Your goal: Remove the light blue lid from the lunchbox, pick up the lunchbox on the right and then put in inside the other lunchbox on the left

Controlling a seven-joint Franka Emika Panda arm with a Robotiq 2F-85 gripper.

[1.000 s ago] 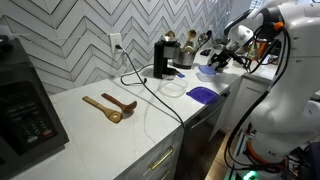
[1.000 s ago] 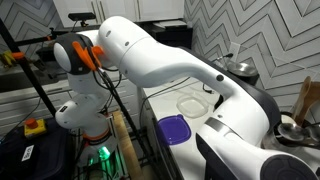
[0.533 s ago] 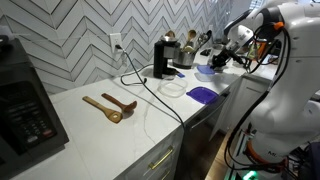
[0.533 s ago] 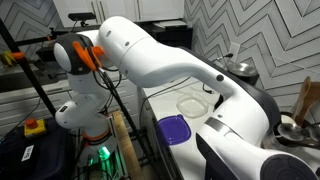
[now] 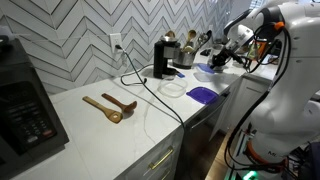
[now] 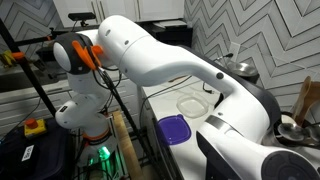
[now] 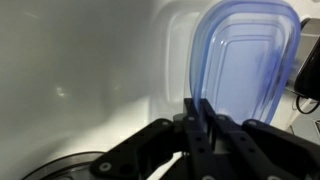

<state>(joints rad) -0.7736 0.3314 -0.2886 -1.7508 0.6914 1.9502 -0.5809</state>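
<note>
The light blue lid [image 7: 245,60] fills the upper right of the wrist view, and my gripper [image 7: 198,108] is shut on its near edge. Under the lid I see the pale rim of a clear lunchbox [image 7: 174,50]. In an exterior view the gripper [image 5: 217,63] sits at the lid [image 5: 206,70] near the far end of the counter. Another clear lunchbox [image 5: 172,88] stands open closer in, with a darker purple lid [image 5: 202,94] lying flat beside it. In an exterior view the arm hides the gripper; the purple lid [image 6: 173,129] and a clear lunchbox [image 6: 192,104] show.
A black coffee machine [image 5: 163,58] with a cable [image 5: 150,95] stands by the wall, pots [image 5: 190,45] behind it. Two wooden spoons [image 5: 110,106] lie mid-counter and a black appliance [image 5: 25,105] sits at the near end. The counter edge [image 5: 215,105] drops off beside the purple lid.
</note>
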